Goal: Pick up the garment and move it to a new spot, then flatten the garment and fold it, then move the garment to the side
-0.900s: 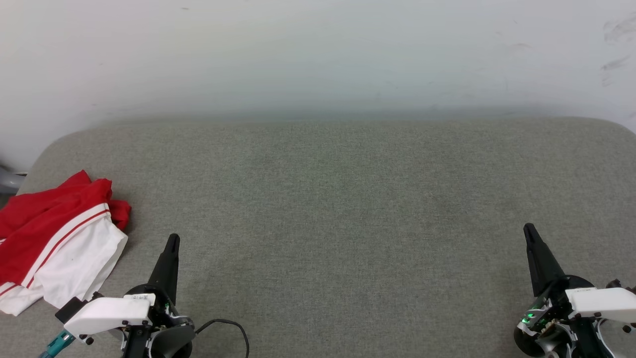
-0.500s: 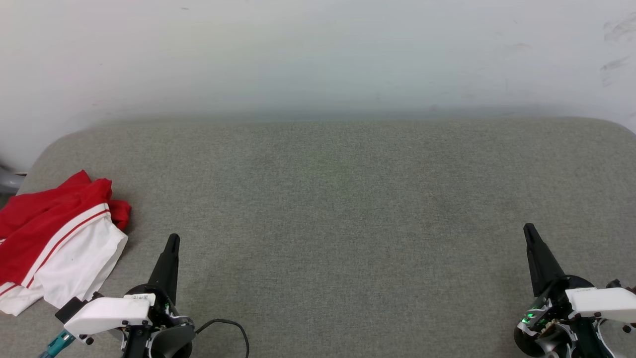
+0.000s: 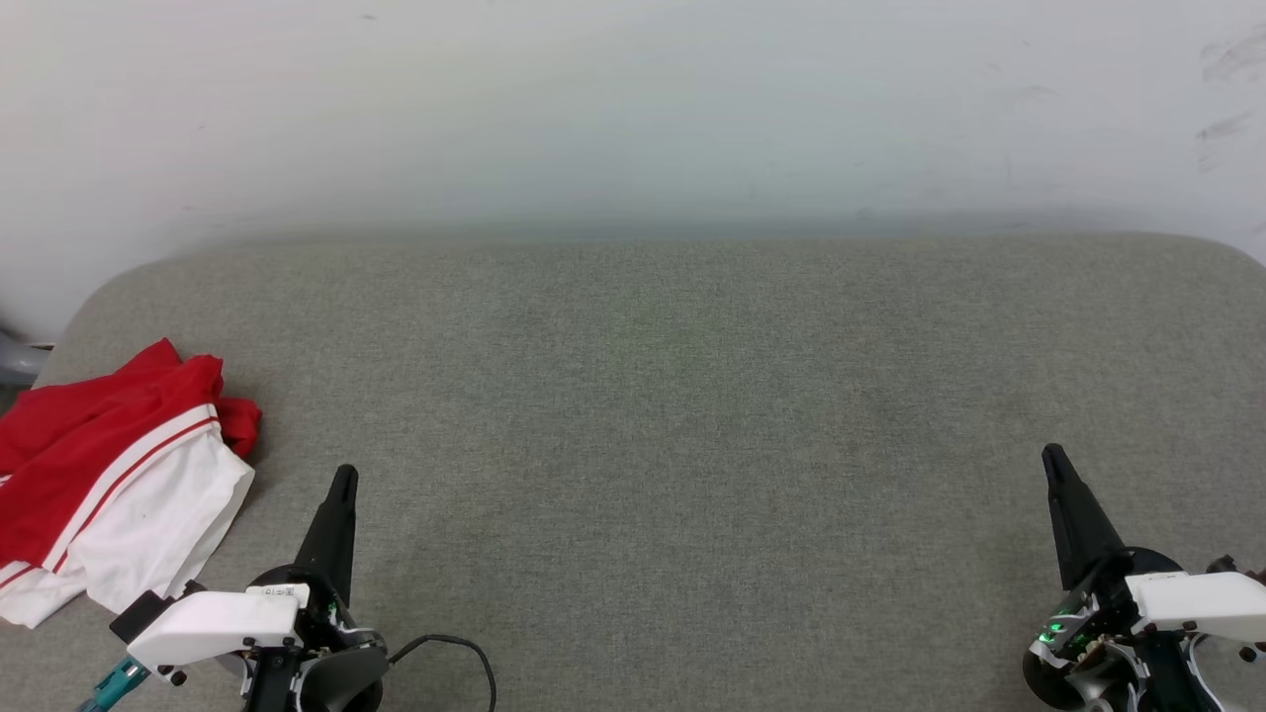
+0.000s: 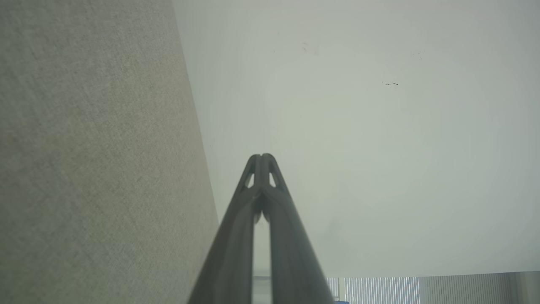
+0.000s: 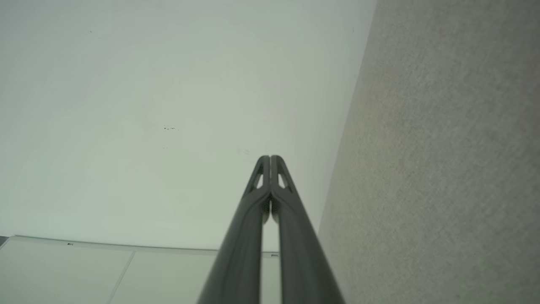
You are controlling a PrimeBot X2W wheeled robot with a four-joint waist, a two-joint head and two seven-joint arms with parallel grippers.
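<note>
The garment (image 3: 109, 475) lies crumpled at the left edge of the grey cushioned surface (image 3: 653, 415): red cloth with a white sleeve and red-white striped trim on top. My left gripper (image 3: 343, 477) stands just right of it at the lower left, fingers together, holding nothing. In the left wrist view its tips (image 4: 261, 159) meet against the white wall. At the lower right my right gripper (image 3: 1051, 457) is shut and empty too, far from the garment. The right wrist view shows its tips (image 5: 270, 159) pressed together.
A white wall (image 3: 633, 109) rises behind the cushioned surface. A black cable (image 3: 455, 648) loops by the left wrist near the front edge. A grey object (image 3: 15, 361) pokes in at the far left, beyond the surface's rounded corner.
</note>
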